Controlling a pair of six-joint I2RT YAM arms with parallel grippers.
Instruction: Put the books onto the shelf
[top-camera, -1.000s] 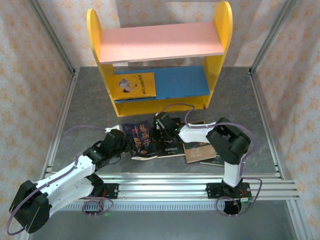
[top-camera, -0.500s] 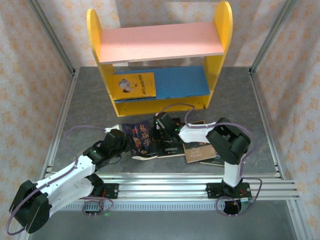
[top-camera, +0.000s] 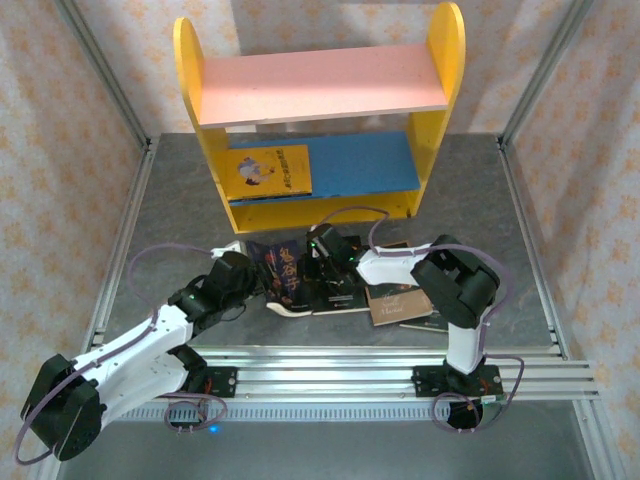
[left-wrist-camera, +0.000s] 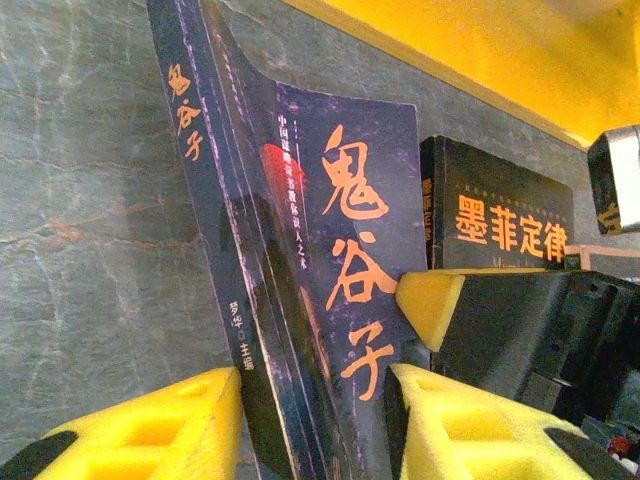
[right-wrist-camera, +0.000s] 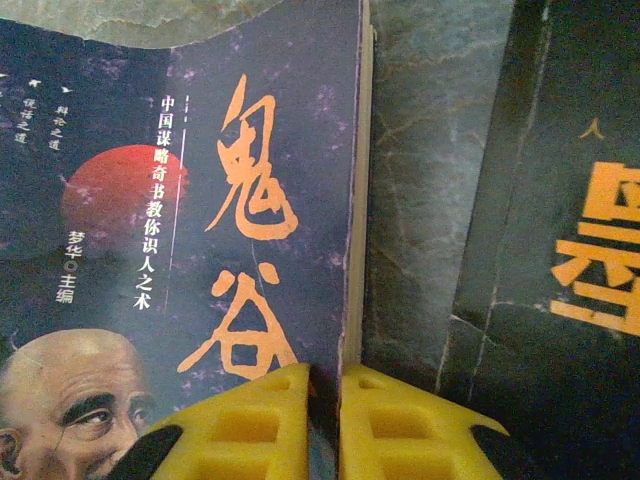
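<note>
A dark book with orange characters stands tilted up off the table between both arms. My left gripper is part open around its spine side, one yellow finger on each face. My right gripper is shut on the book's opposite long edge, which runs into the narrow gap between its fingers. A second dark book lies flat just beyond, and a brown book lies to the right. The shelf stands behind, with a yellow book on its blue lower board.
The shelf's pink upper board is bare. Metal frame posts and patterned walls close in both sides of the grey table. An aluminium rail runs along the near edge by the arm bases.
The left gripper has shifted slightly up and away, and the dark book has tipped up steeper, its near page edge now bowed. The right arm has hardly moved.
</note>
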